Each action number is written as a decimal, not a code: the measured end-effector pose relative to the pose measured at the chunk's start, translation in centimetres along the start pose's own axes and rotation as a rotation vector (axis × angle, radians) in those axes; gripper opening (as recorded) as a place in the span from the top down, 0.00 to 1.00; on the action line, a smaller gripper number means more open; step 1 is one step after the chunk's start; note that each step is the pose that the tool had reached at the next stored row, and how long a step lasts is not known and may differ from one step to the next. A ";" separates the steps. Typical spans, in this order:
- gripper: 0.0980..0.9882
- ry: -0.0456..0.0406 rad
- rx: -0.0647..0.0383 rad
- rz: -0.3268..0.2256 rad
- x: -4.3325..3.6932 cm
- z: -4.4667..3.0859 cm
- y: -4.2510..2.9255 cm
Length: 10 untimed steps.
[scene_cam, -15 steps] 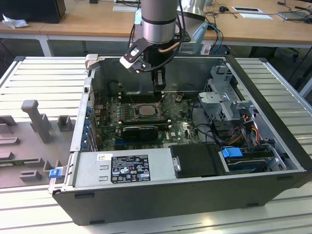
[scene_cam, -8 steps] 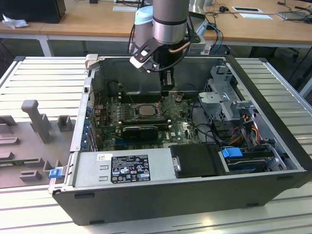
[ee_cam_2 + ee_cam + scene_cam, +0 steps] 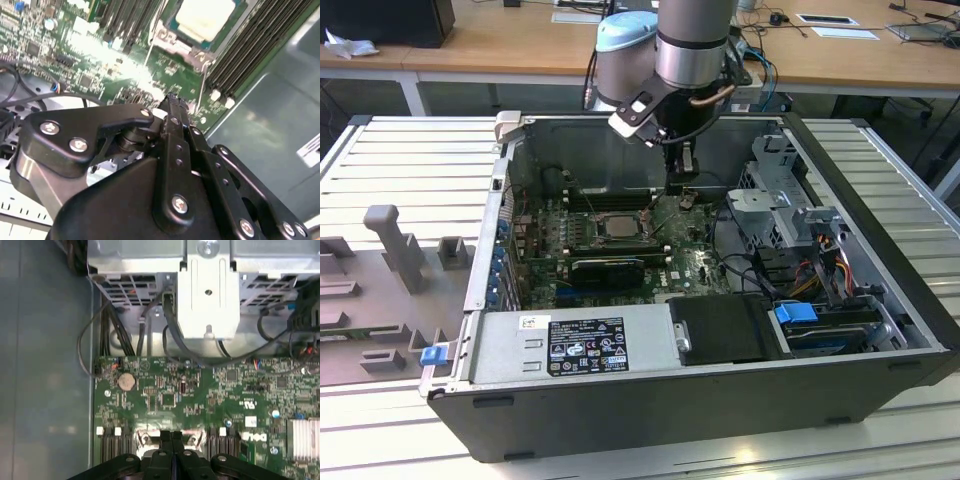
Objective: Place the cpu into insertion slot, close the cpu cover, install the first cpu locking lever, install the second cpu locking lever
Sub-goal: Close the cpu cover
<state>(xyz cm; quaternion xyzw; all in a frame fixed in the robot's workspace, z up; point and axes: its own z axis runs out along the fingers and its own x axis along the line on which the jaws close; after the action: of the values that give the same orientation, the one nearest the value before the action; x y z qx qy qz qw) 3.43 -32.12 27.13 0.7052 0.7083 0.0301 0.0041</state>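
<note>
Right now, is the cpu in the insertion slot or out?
In. The cpu lies flat within the insertion slot, and its pale top is ringed by the socket frame in the second wrist view.

Soft, even overhead light filled the exterior view, leaving the pale ribbed worktop bright and the open dark-grey computer case shaded inside. In the second wrist view, white glare washed over the green circuit board and the silver-grey square cpu. In the first wrist view, the white metal bracket looked overexposed.
</note>
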 end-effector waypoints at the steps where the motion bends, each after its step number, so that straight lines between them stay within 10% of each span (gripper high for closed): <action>1: 0.99 0.0001 0.002 -0.002 0.00 0.11 0.54; 10: 0.99 0.0016 0.009 -0.033 -0.05 1.65 1.86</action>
<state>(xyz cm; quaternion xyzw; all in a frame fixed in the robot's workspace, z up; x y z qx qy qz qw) 5.37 -32.11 25.57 0.6934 0.7200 0.0274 0.0009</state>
